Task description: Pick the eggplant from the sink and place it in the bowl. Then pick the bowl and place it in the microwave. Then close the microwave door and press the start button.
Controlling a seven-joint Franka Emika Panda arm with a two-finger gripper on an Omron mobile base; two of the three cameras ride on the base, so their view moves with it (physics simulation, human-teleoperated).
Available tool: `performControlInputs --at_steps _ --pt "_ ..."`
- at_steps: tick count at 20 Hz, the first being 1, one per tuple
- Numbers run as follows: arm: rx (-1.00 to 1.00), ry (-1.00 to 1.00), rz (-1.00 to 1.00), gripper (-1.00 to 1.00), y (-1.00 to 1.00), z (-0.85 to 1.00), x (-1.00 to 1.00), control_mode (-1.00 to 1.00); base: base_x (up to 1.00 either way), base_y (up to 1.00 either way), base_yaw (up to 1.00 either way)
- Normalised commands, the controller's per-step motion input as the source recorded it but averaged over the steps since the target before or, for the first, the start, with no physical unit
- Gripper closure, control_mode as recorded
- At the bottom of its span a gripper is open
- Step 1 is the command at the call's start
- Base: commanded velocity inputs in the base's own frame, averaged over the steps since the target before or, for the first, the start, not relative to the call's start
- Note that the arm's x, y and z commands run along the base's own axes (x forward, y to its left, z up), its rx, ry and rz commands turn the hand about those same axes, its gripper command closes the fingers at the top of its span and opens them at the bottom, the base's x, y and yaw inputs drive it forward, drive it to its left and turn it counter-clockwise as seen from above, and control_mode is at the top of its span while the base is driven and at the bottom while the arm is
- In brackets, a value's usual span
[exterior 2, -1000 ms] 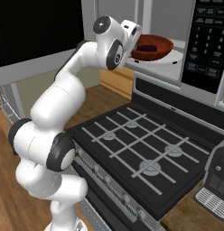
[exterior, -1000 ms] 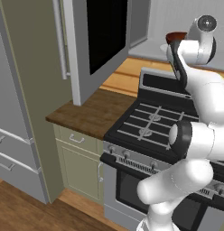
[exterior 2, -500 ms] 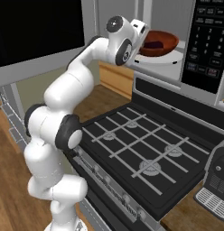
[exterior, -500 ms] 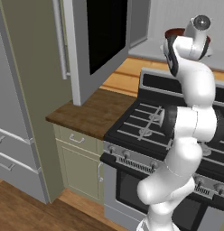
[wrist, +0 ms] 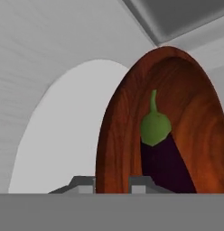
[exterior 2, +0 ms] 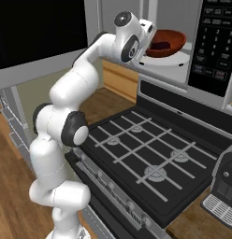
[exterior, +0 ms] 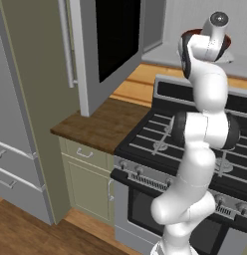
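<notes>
The reddish-brown bowl [exterior 2: 168,42] hangs inside the microwave [exterior 2: 214,44], just above the white turntable plate [exterior 2: 177,59]. My gripper [exterior 2: 148,39] is shut on the bowl's near rim. In the hand view the rim runs between my two fingertips [wrist: 141,182], and the bowl [wrist: 190,108] stands on edge because the hand is rolled. The dark purple eggplant [wrist: 164,159] with its green stem end lies in the bowl. In the right base view the eggplant [exterior 2: 160,45] shows as a dark lump. The microwave door [exterior: 113,46] stands wide open to the left. The sink is out of view.
The black gas stove [exterior 2: 150,158] with its grates lies below the microwave, right under my arm. A wooden counter [exterior: 100,124] sits left of it, over beige cabinets [exterior: 88,174]. A grey fridge [exterior: 21,114] stands at the far left. A dark appliance [exterior 2: 225,184] sits right of the stove.
My arm has straightened upward and reached forward, carrying the bowl slightly deeper into the microwave over the plate. The grip on the rim is unchanged.
</notes>
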Motion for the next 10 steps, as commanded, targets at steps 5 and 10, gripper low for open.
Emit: performControlInputs --at_steps 5,10 --pt "0.0 -0.04 0.0 -1.0 0.0 0.0 -0.02 -1.0 0.0 0.0 0.0" --pt "0.0 -0.11 0.0 -1.0 0.0 0.0 -0.18 -1.0 0.0 0.0 0.0"
